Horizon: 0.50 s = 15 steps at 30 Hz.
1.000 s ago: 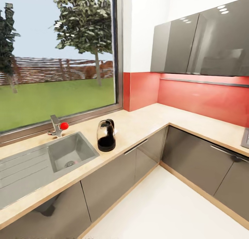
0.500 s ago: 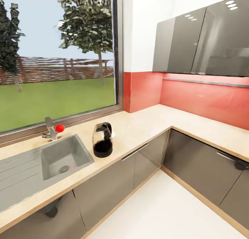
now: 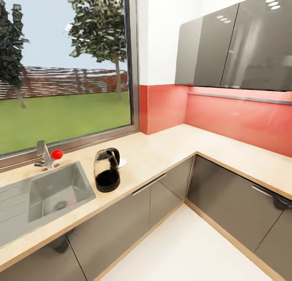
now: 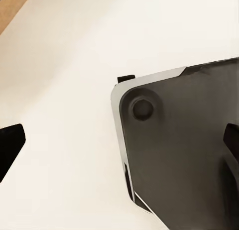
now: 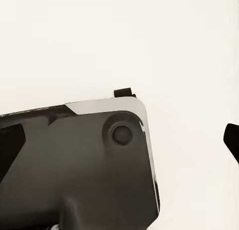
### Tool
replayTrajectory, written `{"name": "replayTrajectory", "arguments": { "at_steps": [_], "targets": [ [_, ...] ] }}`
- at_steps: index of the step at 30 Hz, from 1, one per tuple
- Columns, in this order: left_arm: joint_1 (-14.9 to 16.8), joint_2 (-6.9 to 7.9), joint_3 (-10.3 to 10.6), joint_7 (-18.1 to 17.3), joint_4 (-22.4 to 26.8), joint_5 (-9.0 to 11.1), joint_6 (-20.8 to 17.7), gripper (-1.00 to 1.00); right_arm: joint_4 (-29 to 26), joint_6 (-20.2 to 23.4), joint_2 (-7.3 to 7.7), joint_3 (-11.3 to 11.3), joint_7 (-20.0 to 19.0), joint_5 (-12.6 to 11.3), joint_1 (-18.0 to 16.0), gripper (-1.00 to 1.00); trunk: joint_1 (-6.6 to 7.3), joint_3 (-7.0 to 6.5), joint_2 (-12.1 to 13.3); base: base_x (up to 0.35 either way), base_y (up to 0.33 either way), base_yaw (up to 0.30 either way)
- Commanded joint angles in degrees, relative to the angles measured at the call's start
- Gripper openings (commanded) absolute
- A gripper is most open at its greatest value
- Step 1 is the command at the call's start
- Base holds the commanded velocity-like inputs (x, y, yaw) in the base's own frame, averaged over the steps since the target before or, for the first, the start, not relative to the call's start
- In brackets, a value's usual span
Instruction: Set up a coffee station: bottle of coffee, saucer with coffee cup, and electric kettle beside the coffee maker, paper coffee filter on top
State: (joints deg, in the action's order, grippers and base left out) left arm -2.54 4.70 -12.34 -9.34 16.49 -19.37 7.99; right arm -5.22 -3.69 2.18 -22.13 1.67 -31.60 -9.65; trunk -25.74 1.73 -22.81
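Electric kettle [image 3: 107,172]: stands upright on the countertop [image 3: 162,151], at about 8 o'clock from the middle of the head view, close to the worktop's front edge. Shows clear glass above a dark lower part, with the black loop handle turned toward 1 o'clock. Sits just beside the steel sink [image 3: 52,193], which lies at its 9 o'clock. Has a small white object [image 3: 121,162] at its 1 o'clock, half hidden behind the glass; cannot tell what it is. Tap [image 3: 44,156] with a red knob [image 3: 57,154] at the kettle's 10 o'clock, under the window [image 3: 65,70].

Countertop: runs from 8 o'clock toward the corner, then turns toward 3 o'clock along a red backsplash [image 3: 227,114]. Carries glossy grey wall cabinets [image 3: 235,45] above, grey base cabinets [image 3: 121,220] below, and white floor [image 3: 190,248] at 6 o'clock.

Left gripper [image 4: 119,145]: seen in its wrist view with black fingertips [image 4: 10,150] at opposite borders, spread wide, clamped on nothing. Hangs over pale floor and a dark plate of the robot's base [image 4: 184,160].

Right gripper [image 5: 119,140]: likewise spread wide and holding nothing, one fingertip [image 5: 232,139] against pale floor, above the dark base plate.
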Motion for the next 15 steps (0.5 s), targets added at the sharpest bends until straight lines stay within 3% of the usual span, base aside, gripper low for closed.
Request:
{"name": "replayTrajectory", "arguments": {
  "at_steps": [1,15],
  "targets": [
    [-0.01,-0.04,-0.49,-0.36,0.12,-0.51,0.1,1.0,-0.05,-0.09,0.02,-0.5,0.17,-0.47,-0.02,1.0,-0.05,0.11,-0.11,0.152,-0.256,0.165],
    [-0.01,-0.04,-0.47,-0.36,0.12,-0.49,0.18,1.0,-0.05,-0.09,0.02,-0.64,0.17,-0.46,-0.02,1.0,-0.05,0.11,-0.11,0.149,-0.258,0.256]
  ]
}}
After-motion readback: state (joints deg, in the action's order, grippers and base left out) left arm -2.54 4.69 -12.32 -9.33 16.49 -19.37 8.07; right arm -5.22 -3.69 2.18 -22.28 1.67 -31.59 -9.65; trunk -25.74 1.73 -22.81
